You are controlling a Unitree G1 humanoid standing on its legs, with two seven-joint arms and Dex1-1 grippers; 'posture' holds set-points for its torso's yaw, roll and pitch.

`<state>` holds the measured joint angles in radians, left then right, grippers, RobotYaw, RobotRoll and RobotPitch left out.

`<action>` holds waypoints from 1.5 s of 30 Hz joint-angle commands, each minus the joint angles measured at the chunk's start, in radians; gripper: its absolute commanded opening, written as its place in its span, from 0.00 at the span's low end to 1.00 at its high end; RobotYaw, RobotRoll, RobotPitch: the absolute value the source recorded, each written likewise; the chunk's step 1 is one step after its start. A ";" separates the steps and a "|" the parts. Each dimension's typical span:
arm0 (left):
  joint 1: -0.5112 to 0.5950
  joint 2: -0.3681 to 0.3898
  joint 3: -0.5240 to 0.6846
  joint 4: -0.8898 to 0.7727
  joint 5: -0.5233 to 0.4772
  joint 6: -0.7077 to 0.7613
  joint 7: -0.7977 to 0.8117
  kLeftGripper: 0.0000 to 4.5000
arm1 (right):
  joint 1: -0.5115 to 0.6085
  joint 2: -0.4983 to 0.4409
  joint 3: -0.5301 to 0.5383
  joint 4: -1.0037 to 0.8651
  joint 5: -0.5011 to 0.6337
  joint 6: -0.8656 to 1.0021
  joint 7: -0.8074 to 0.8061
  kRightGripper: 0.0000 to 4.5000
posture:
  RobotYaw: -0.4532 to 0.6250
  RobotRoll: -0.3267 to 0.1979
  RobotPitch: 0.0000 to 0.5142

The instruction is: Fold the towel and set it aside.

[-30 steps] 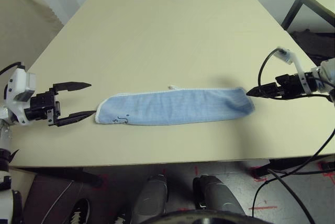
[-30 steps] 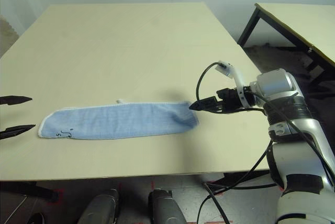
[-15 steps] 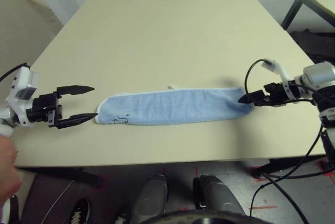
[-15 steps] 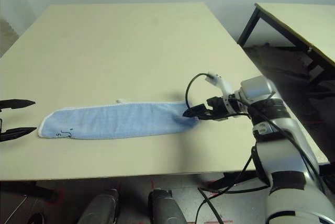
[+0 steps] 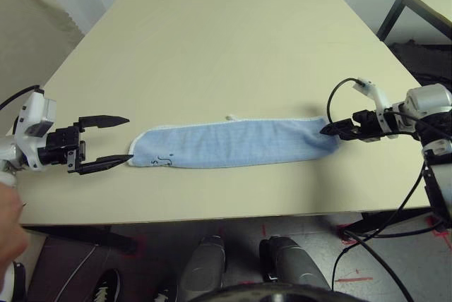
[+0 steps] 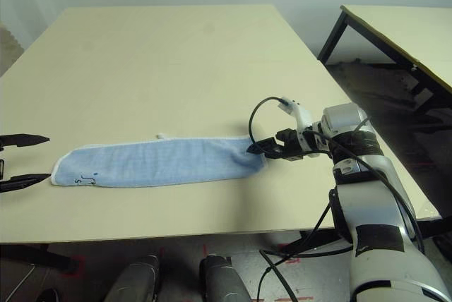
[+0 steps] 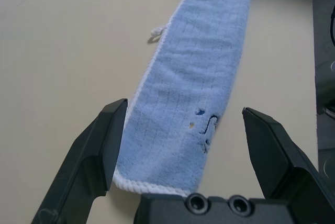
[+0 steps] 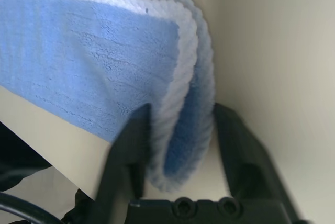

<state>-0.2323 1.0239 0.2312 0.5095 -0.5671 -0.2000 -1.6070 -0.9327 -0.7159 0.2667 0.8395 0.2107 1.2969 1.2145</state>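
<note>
The towel [image 5: 233, 144] lies flat near the front edge of the table [image 5: 226, 41], already doubled into a long narrow strip whose long axis runs from the robot's left to its right. A small white tag sticks out of the far edge, and the embroidered mark sits at the left end.

Each end of the strip is met by one arm. At the right end the right claw [image 5: 328, 130] is set around the doubled edge — in the right wrist view the layered hem is seen between the two fingers [image 8: 238, 150], which are narrowed onto it, so a pinch on that end is judged to be in place or very nearly so. At the left end the left claw [image 5: 116, 142] is held wide, its lower finger tip just beside the towel's corner, nothing gripped; in the left wrist view the end of the strip is framed between the spread fingers.

The next fold is judged to turn on this — the strip lies end to end between the two claws, each arm nearest its own end.
</note>
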 commanded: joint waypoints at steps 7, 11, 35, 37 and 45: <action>-0.007 -0.019 -0.015 -0.010 0.027 -0.009 -0.007 1.00 | 0.041 -0.040 0.057 -0.059 -0.013 -0.037 0.012 0.01 | 0.52 0.62 0.17; -0.011 -0.028 -0.019 -0.006 0.034 -0.012 -0.007 1.00 | 0.029 -0.077 0.075 -0.046 -0.039 -0.082 0.016 0.01 | 0.52 0.62 0.16; -0.051 -0.048 -0.058 0.052 0.063 -0.047 -0.007 1.00 | -0.087 -0.227 0.224 -0.497 -0.016 0.138 0.195 0.01 | 0.50 0.62 0.15; -0.052 -0.049 -0.060 0.053 0.063 -0.046 -0.007 1.00 | -0.097 -0.231 0.217 -0.599 0.049 0.223 0.182 0.01 | 0.50 0.62 0.15; -0.067 -0.057 -0.058 0.063 0.072 -0.047 -0.007 1.00 | -0.109 -0.210 0.189 -0.806 0.335 0.318 0.023 0.01 | 0.50 0.62 0.14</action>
<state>-0.2962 0.9713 0.1793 0.5558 -0.5097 -0.2383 -1.6071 -1.0338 -0.9295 0.4720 0.0542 0.4821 1.6008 1.2897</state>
